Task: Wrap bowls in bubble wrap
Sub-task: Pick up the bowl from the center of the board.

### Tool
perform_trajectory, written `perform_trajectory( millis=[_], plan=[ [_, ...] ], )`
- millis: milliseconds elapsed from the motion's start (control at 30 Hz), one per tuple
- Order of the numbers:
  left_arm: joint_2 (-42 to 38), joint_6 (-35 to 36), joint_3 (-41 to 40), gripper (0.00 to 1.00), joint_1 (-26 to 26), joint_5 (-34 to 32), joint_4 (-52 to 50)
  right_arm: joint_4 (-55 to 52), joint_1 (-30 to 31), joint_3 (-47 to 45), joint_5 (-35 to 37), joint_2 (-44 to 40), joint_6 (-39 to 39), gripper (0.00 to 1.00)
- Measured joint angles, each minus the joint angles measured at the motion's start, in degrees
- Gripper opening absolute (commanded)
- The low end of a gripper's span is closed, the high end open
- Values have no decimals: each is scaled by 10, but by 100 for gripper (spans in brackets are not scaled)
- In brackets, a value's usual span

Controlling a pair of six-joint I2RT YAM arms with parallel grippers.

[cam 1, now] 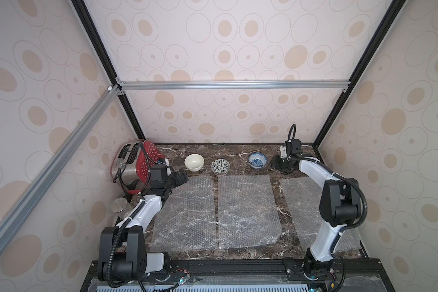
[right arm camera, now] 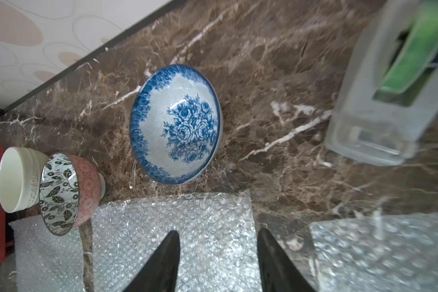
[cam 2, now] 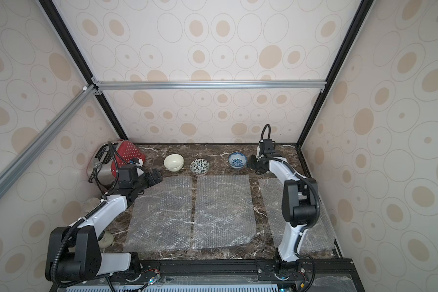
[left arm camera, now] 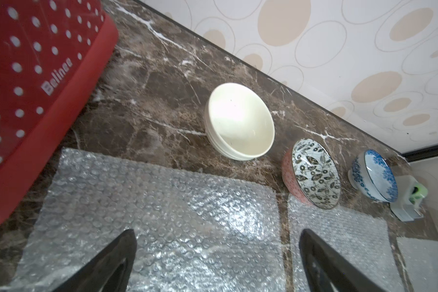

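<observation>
Three bowls stand in a row along the back of the marble counter: a cream bowl, a leaf-pattern bowl and a blue-pattern bowl. In front of them three bubble wrap sheets lie flat: left, middle and right. My left gripper hovers open over the left sheet's far corner, short of the cream bowl. Just right of the blue bowl, my right gripper has its jaws apart and empty.
A red dotted toaster stands in the back left corner. A glass jar with a metal lid sits behind my left arm. A clear container with a green insert stands by the right gripper. Patterned walls close in three sides.
</observation>
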Motion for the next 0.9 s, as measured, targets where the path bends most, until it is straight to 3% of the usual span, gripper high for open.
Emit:
perform_trajectory(
  millis=[400,533,667,767,900],
  plan=[
    [-30,-20,0,99,-85,58,-70,-141,7,242,21,178,0,51],
    [-28,-23,4,99,-109,63,-77,-174,7,306,31,223,-4,43],
    [-1,-24,33,99,-140,66,-82,-204,7,384,31,275,-12,30],
    [26,-25,55,99,-161,66,-83,-219,7,414,30,294,-10,26],
    [67,-25,85,99,-191,68,-84,-230,7,429,28,301,-14,7]
  ],
)
